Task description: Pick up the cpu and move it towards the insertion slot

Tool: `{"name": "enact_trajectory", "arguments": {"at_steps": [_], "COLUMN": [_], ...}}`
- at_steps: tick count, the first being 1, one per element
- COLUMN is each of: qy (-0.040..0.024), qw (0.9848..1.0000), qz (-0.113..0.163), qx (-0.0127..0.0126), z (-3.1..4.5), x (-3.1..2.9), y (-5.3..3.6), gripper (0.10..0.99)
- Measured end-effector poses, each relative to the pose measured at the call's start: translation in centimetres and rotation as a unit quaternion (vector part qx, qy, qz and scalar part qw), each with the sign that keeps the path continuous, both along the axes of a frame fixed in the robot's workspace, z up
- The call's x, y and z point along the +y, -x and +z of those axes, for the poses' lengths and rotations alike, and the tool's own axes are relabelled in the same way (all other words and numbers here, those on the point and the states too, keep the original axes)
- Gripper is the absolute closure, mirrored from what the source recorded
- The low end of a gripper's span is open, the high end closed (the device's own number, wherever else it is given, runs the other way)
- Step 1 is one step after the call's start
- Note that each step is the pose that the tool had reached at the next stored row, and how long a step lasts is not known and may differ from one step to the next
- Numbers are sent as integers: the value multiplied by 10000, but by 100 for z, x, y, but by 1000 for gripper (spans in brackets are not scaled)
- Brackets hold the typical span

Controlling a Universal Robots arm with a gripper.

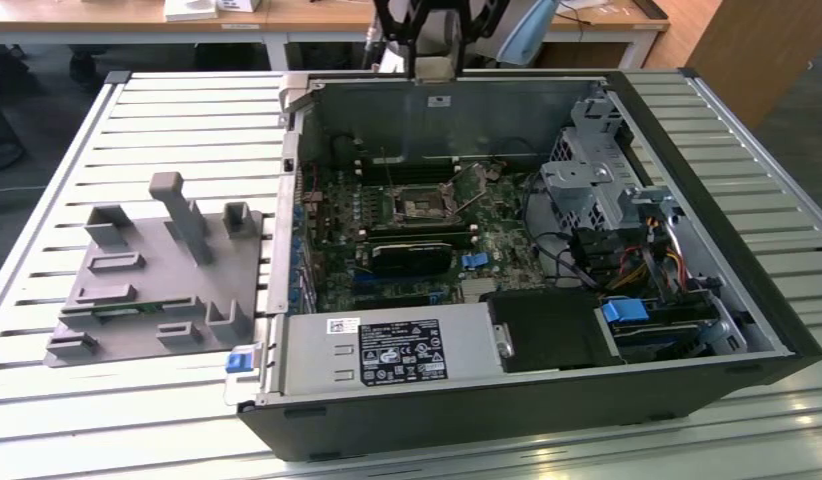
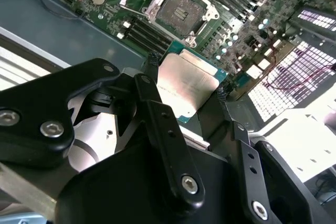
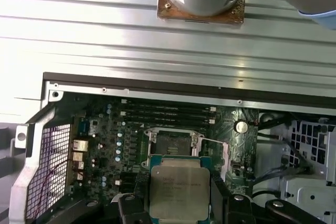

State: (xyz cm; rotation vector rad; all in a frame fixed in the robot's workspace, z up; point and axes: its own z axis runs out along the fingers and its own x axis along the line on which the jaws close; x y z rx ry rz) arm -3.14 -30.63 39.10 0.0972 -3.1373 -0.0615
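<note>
The gripper (image 2: pixel 185 94) holds the cpu (image 2: pixel 187 85) by two opposite edges, one black finger (image 2: pixel 149 85) on each side, leaving the silver top bare and the chip level, a grip that seems meant to keep the pads off its faces. In both wrist views the chip hangs above the open case (image 1: pixel 678 130), near the slot (image 3: pixel 171 144) but not over it; the socket's silvery frame (image 2: pixel 137 1) stands open, its dark square exposed. In the exterior view the arm (image 1: pixel 431 35) rises at the case's far wall and is cut off by the picture's top edge, and the grey fixture (image 1: pixel 151 275) sits on the table (image 1: pixel 118 420) at the exterior view's left. The chip's underside and the fingers' contact points are hidden.
</note>
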Motion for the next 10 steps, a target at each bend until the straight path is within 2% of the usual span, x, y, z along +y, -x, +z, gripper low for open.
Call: {"name": "enact_trajectory", "arguments": {"at_steps": [4, 10], "qy": [0, 0], "qw": [10000, 10000], "qz": [-1, -2], "qx": [0, 0], "z": [-2, -2], "x": [36, 38], "y": [-18, -20], "gripper": [537, 537]}}
